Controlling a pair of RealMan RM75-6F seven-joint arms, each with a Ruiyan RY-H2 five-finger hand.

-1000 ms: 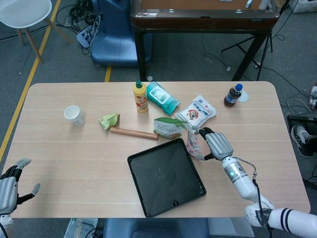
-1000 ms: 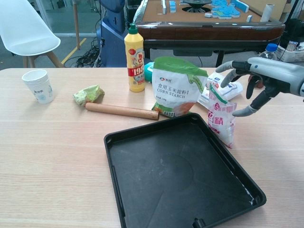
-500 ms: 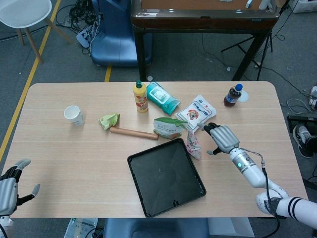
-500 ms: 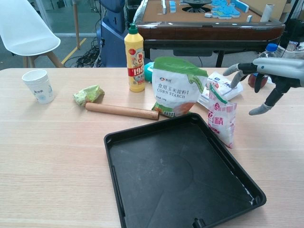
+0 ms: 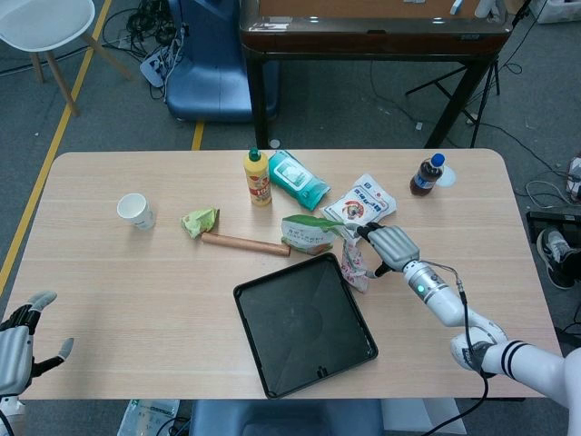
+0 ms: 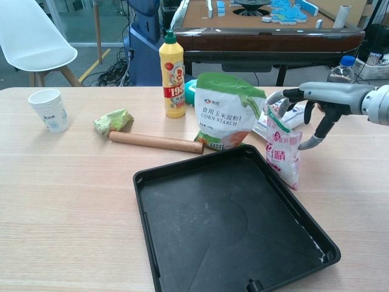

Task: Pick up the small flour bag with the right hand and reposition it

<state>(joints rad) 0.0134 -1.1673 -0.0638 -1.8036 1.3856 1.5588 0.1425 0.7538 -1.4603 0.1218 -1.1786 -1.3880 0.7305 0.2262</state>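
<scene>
the small flour bag (image 6: 282, 150) stands upright on the surface (image 5: 109, 272), just beside the black tray's (image 6: 182, 182) right rim; the tray holds nothing. the right robot hand (image 6: 316, 100) hovers over the bag's top, fingers spread, gripping nothing. the left robot hand (image 5: 16, 350) sits open at the near-left edge. a paper cup (image 6: 50, 110) stands far left, its contents hidden.

Three bags (image 6: 228, 109), two bottles (image 6: 172, 76), one tray (image 6: 182, 243), one cup (image 6: 50, 109), one rolling pin (image 6: 155, 142).
</scene>
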